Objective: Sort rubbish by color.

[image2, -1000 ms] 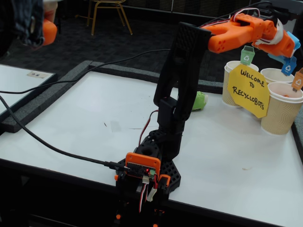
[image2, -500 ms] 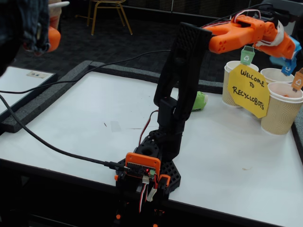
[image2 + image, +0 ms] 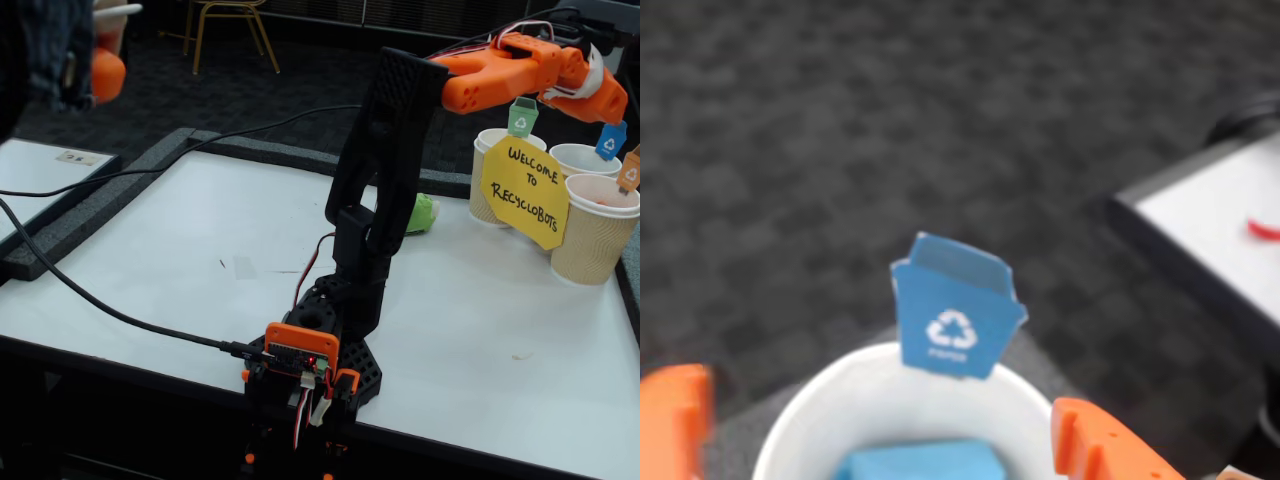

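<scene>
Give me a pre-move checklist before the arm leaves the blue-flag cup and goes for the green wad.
1. Blue wad inside the blue-flag cup: ok, it lies within the rim in the wrist view.
2. Gripper released: ok, the fingers stand apart on either side of the cup, nothing between them.
3. Blue flag upright: ok.
4. Green wad reachable: cannot tell, the arm partly hides it in the fixed view.
5. Cups and yellow sign standing: ok.
6. Black cable clear of the arm's path: cannot tell.
</scene>
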{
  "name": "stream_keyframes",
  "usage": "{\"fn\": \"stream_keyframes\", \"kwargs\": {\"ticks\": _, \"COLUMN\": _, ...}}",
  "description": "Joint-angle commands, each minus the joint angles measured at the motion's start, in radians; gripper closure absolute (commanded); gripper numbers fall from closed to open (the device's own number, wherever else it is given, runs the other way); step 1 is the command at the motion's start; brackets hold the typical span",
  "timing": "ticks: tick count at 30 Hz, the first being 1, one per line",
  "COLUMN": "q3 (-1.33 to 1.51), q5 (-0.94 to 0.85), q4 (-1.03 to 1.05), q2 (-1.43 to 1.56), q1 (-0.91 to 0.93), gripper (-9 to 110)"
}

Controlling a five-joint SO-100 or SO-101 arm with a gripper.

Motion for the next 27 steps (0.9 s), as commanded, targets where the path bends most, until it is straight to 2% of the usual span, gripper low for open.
{"fn": "stream_keyframes", "kwargs": {"ticks": 1, "q3": -0.124, "q5": -0.029, "q4": -0.026, "q2": 0.06, "q1": 0.029, "gripper": 96}}
{"fn": "stream_keyframes", "kwargs": {"ticks": 3, "q3": -0.123, "q5": -0.029, "q4": 0.015, "q2": 0.097, "q1": 0.029, "gripper": 101}}
{"fn": "stream_keyframes", "kwargs": {"ticks": 13, "q3": 0.014, "q5": -0.02, "q4": 0.414, "q2": 0.54, "q1": 0.029, "gripper": 101}}
{"fn": "stream_keyframes", "kwargs": {"ticks": 27, "q3": 0.347, "q5": -0.018, "q4": 0.747, "q2": 1.131, "q1": 0.026, "gripper": 101}}
